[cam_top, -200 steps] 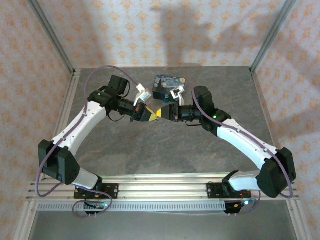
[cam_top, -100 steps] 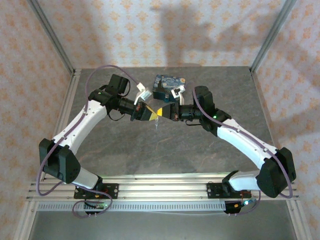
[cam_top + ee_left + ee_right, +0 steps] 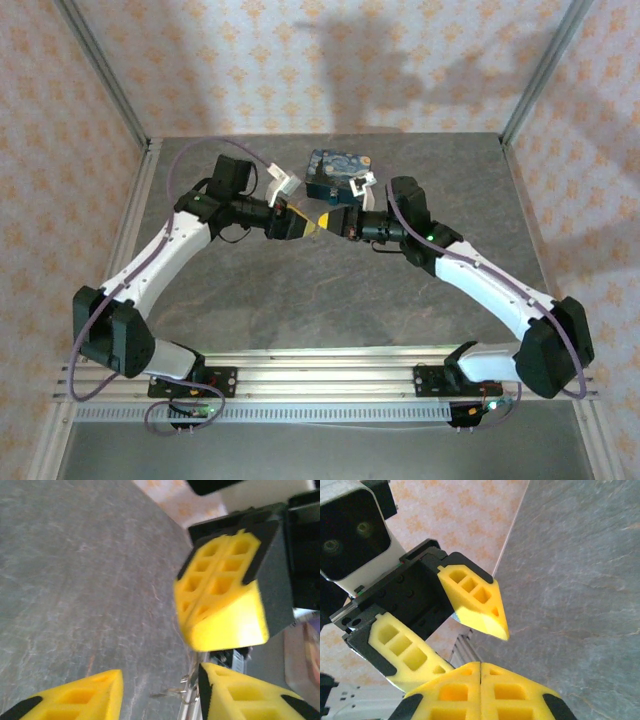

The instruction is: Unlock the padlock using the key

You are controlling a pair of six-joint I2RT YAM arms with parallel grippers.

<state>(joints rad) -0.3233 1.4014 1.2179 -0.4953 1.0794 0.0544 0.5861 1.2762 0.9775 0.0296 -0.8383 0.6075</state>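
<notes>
My left fingers and my right fingers meet tip to tip above the middle of the worktop, just nearer than the painted blue box. The box stands on the worktop at its far middle, painted face up, apart from both sets of fingers. State of my left fingers: open, with a wide gap between the two yellow pads and bare worktop showing through it. State of my right fingers: closed, the two yellow pads pressed together along a straight seam. I cannot tell whether anything is pinched in that seam. In the left wrist view, my closed right fingers hang just above the gap of the open left pair, pointing down into it. In the right wrist view, my open left fingers sit just beyond the right tips, one pad higher than the other. A thin bent wire shows just beside the inner edge of one left pad. It is too blurred to tell whether it belongs to the key.
</notes>
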